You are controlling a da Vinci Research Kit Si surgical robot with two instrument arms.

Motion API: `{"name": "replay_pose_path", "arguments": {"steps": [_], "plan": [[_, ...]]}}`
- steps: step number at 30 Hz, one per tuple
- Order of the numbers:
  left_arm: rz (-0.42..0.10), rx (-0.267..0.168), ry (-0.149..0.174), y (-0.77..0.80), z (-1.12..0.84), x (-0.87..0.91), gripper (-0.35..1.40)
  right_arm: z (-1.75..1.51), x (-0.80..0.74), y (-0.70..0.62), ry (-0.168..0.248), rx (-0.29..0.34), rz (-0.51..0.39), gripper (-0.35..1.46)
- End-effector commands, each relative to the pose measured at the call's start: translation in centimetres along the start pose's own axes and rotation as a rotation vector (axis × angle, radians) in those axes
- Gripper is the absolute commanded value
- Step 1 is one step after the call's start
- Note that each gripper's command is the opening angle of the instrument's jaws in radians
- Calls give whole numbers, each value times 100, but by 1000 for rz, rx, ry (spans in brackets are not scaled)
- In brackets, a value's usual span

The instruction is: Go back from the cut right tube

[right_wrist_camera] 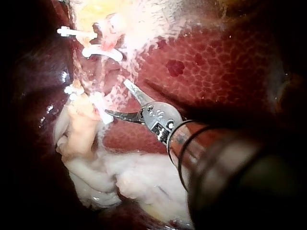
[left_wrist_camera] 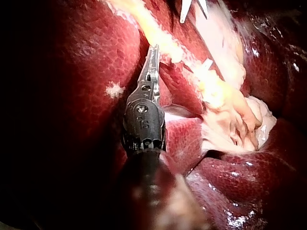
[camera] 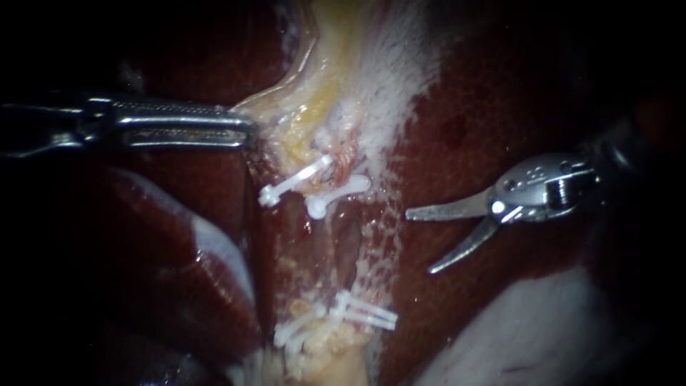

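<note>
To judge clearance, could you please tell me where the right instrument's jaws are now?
In the endoscope view, the right instrument lies right of centre, jaws open over the liver, apart from the upper clips to its left.

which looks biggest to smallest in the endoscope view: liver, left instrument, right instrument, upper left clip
1. liver
2. left instrument and right instrument: about alike, not ranked
3. upper left clip

Upper clips (camera: 314,187) lie mid-field. L instrument (camera: 249,132) meets tissue (camera: 286,107) just up-left of them; R instrument (camera: 419,242) well to their right; lower clips (camera: 343,318) well below them.
</note>
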Motion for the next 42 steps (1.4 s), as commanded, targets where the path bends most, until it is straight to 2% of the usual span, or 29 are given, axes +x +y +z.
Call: {"name": "replay_pose_path", "arguments": {"steps": [1,11,19,26,31,42], "plan": [[0,0,0,0,0,0,-35,-2,0,0,0,-2,-1,143],[1,-1,0,0,1,2,-35,-7,-1,1,-1,-2,-17,143],[7,4,-4,2,9,15,-35,-5,-5,-1,-1,-3,-20,143],[22,39,28,-10,33,36,-35,-3,-7,-2,-1,-4,-22,143],[22,54,44,-18,47,43,-35,-1,-10,-4,-2,-8,-24,143],[17,65,64,-24,59,52,-35,0,-11,-5,-2,-9,-25,143]]}}
